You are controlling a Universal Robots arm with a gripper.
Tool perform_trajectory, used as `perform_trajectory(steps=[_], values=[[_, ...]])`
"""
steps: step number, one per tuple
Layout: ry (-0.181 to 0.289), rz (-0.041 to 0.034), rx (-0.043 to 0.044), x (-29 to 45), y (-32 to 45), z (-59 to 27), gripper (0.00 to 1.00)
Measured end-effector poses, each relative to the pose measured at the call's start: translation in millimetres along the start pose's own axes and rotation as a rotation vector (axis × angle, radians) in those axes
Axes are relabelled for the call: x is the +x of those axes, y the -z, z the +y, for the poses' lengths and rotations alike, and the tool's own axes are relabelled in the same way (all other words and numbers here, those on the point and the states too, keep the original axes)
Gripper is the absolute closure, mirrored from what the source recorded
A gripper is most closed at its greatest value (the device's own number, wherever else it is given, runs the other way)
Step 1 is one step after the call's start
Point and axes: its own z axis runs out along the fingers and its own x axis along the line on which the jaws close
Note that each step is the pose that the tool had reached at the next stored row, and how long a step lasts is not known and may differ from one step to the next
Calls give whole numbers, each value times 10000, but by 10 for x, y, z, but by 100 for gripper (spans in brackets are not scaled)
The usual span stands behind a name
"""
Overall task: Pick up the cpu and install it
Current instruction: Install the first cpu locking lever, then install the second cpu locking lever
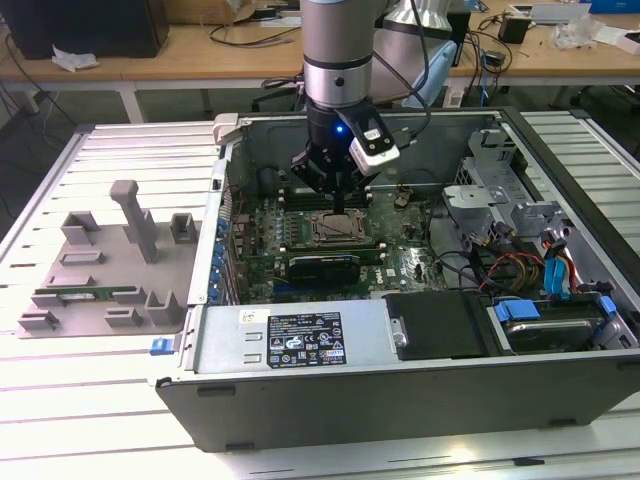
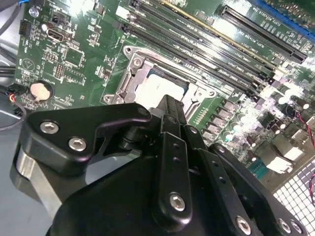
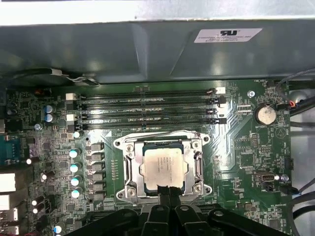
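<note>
The cpu (image 3: 162, 164), a silvery square chip with a thin green rim, lies flat and slightly skewed inside the metal socket frame (image 3: 129, 167) on the green motherboard. It also shows in the second wrist view (image 2: 156, 84) and in the exterior view (image 1: 335, 228). My gripper (image 3: 166, 190) stands right over the socket, its two thin black fingers pressed together with the tips at the chip's near edge. In the second wrist view the gripper (image 2: 170, 104) covers part of the cpu. From outside, the gripper (image 1: 343, 204) hangs just above the socket inside the open computer case.
Several black memory slots (image 3: 147, 105) run beside the socket, with the case wall (image 3: 147, 49) behind them. A coin battery (image 3: 266, 114) sits to one side. A grey fixture (image 1: 110, 270) holding a green memory stick (image 1: 85, 295) lies at the exterior view's left. Power supply (image 1: 300, 340) and drive cage (image 1: 490, 170) flank the board.
</note>
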Motion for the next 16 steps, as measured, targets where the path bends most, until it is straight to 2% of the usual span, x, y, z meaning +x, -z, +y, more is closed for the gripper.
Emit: perform_trajectory(steps=[13, 16], values=[[5, 0, 11, 0, 2, 0, 89], [5, 0, 10, -1, 32, 0, 89]])
